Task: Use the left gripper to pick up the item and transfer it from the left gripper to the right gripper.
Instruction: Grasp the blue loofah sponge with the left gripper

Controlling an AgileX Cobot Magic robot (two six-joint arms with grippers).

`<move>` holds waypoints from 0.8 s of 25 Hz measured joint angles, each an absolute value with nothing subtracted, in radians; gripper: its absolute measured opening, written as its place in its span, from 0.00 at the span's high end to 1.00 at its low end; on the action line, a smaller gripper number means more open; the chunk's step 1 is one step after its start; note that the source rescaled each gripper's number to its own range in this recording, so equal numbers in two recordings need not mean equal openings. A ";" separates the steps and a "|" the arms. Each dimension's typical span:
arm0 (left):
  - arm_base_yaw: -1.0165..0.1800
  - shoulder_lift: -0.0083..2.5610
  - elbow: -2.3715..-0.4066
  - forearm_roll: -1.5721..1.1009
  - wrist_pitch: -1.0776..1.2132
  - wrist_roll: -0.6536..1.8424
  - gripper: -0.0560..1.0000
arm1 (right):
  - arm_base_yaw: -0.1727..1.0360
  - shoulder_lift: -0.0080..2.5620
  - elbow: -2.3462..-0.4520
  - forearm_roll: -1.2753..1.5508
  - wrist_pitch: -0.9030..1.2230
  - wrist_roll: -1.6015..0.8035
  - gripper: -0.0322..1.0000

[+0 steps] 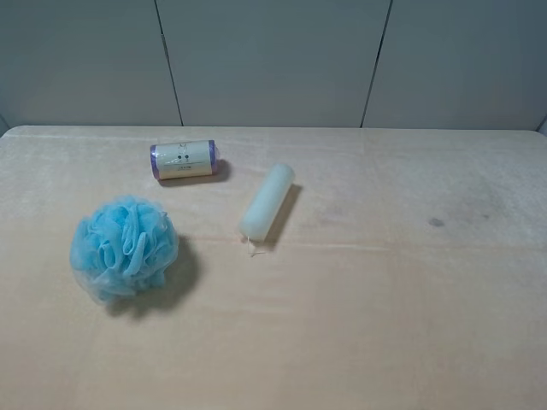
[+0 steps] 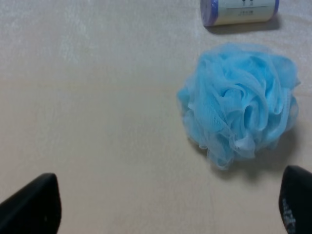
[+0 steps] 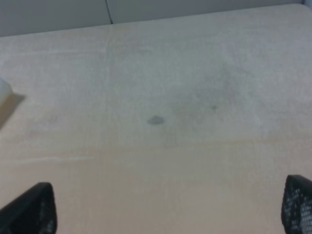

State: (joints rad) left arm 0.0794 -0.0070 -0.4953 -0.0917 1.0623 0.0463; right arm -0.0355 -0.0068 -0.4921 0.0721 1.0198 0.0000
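The item, a fluffy light-blue mesh bath pouf [image 1: 125,248], lies on the table's left side. It also shows in the left wrist view [image 2: 241,102]. My left gripper [image 2: 168,204] is open and empty; its two black fingertips show at the frame's lower corners, short of the pouf, which sits toward one fingertip rather than centred. My right gripper [image 3: 168,207] is open and empty over bare table on the right side. Neither arm shows in the exterior high view.
A purple-ended labelled roll [image 1: 183,160] lies behind the pouf and shows in the left wrist view [image 2: 240,10]. A pale cream cylinder [image 1: 267,202] lies near the table's middle; its end shows in the right wrist view [image 3: 4,89]. A small dark spot [image 1: 437,222] marks the table's right side.
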 joint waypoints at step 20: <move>0.079 -0.007 -0.495 -0.089 1.062 0.046 0.13 | -0.035 -0.007 -0.492 0.072 1.019 0.000 0.00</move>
State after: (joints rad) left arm 0.0794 -0.0070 -0.4953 -0.0893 1.0623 0.0463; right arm -0.0355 -0.0068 -0.4921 0.0721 1.0186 0.0000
